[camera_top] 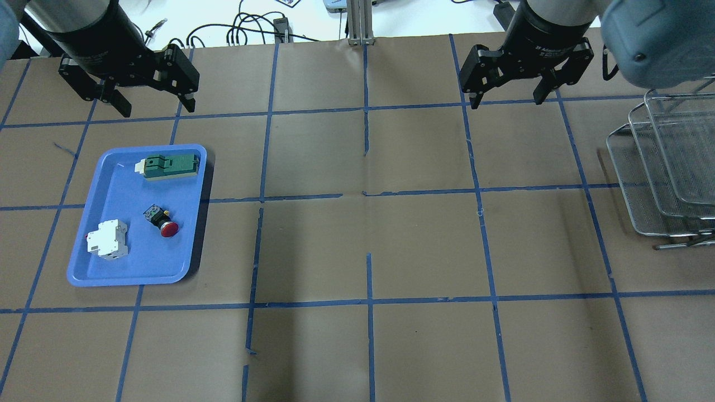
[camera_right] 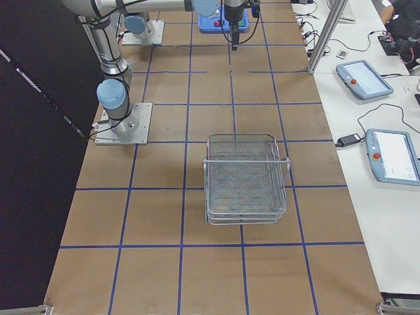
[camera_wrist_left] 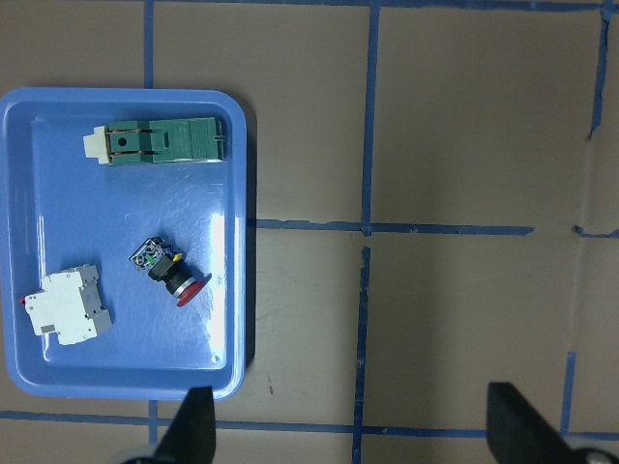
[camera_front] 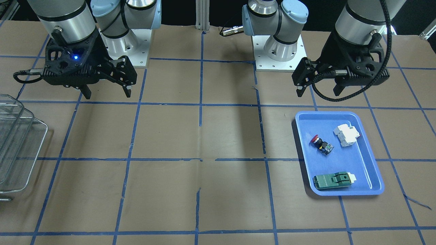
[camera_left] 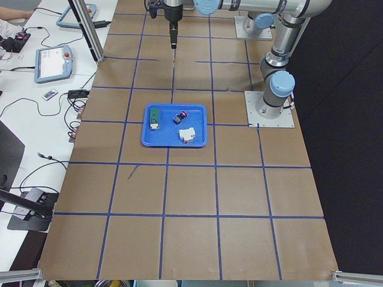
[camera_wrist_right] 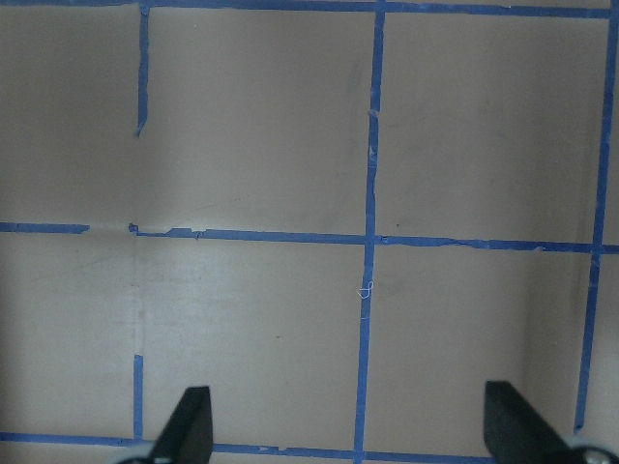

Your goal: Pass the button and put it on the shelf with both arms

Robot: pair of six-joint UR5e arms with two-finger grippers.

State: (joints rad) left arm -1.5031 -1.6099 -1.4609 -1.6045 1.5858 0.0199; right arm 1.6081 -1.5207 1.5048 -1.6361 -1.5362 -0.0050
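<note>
1. Red-capped push-button (camera_front: 321,144) lies on its side in the blue tray (camera_front: 361,166), between the white breaker (camera_front: 346,135) and the green module (camera_front: 332,180), touching neither.
2. Both your claws are spread wide and empty. The left claw (camera_front: 318,92) hangs above the worktop (camera_front: 218,136) near the tray; the right claw (camera_front: 107,94) is well apart, nearer the wire-mesh shelf (camera_front: 17,143).
3. Likely risks: the round cap could roll or slip as you pinch it, and a careless descent could knock the breaker or shove the tray.
4. Your left wrist view shows the button's yellow and green contact end. Only the right-side view shows the whole tiered shelf.
</note>
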